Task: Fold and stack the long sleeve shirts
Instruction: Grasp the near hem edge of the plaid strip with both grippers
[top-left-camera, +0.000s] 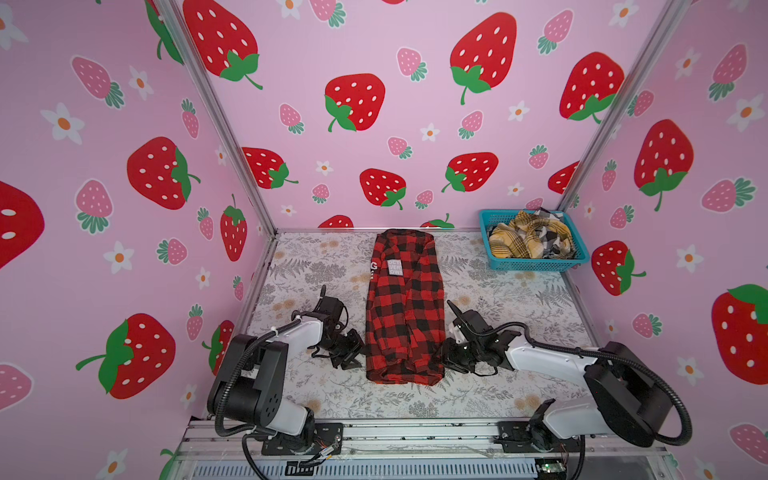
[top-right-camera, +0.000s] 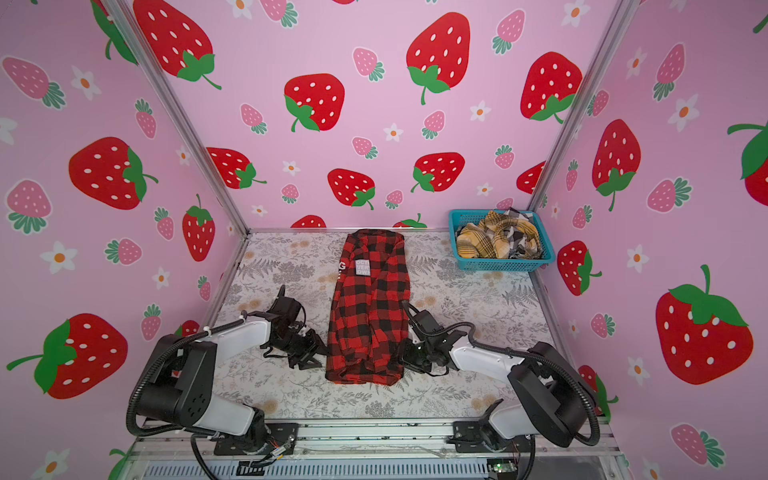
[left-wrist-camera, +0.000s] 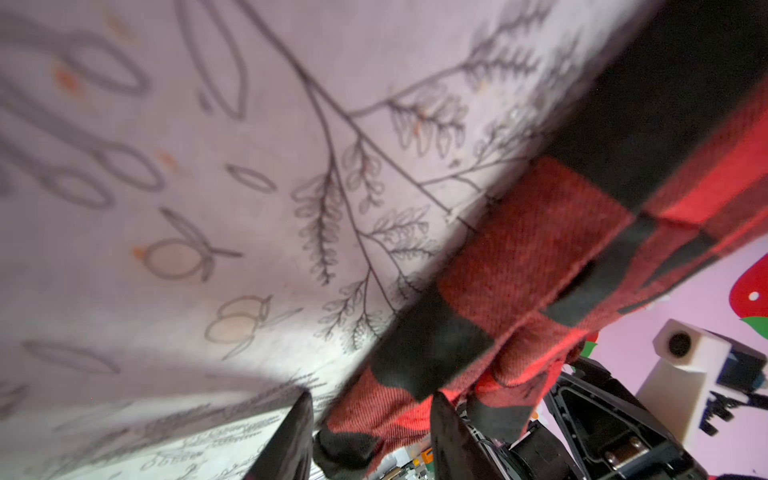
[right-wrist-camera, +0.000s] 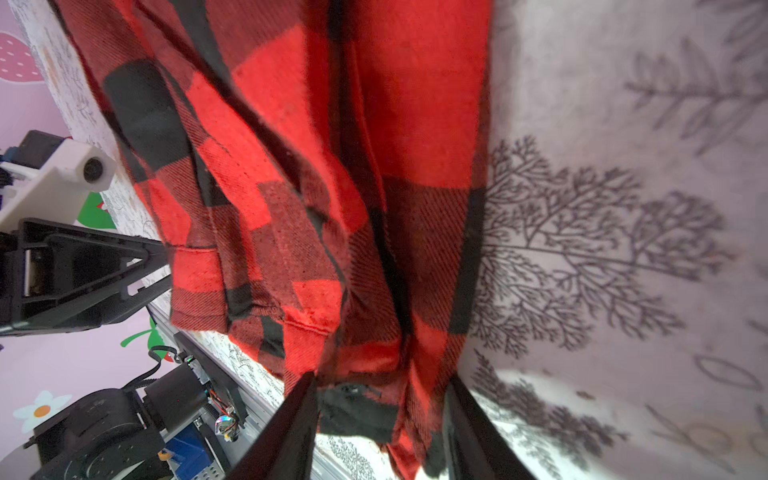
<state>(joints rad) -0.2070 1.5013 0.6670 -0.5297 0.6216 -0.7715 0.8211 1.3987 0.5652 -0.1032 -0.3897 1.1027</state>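
**Both grippers at the near hem of the red shirt**

The red-and-black shirt (top-left-camera: 405, 307) (top-right-camera: 370, 307) lies flat mid-table (top-left-camera: 316, 270), folded into a long narrow strip running from the back wall toward the robot. Its white lettering (top-left-camera: 395, 267) is near the far end.

The left gripper (top-left-camera: 360, 353) (top-right-camera: 322, 353) is low at the strip's near left corner and touches the edge. In the left wrist view (left-wrist-camera: 372, 395) the jaws stand part-way apart with checked cloth filling the gap. Cannot tell if the cloth is clamped or just sitting between them.

The right gripper (top-left-camera: 440, 357) (top-right-camera: 405, 353) is at the near right corner, opposite the left one. The right wrist view (right-wrist-camera: 381, 376) shows the same: jaws partly spread, bunched hem spanning from one to the other, grip not confirmable. That view also shows the left gripper (right-wrist-camera: 160, 270) with its tips at the far hem edge.

The teal basket (top-left-camera: 536, 264) (top-right-camera: 498, 264) is in the back right corner, well apart from the red shirt. It holds the yellow plaid shirt (top-left-camera: 519, 241) crumpled on top and the black-white plaid shirt (top-left-camera: 550, 239) tangled beside and under it.
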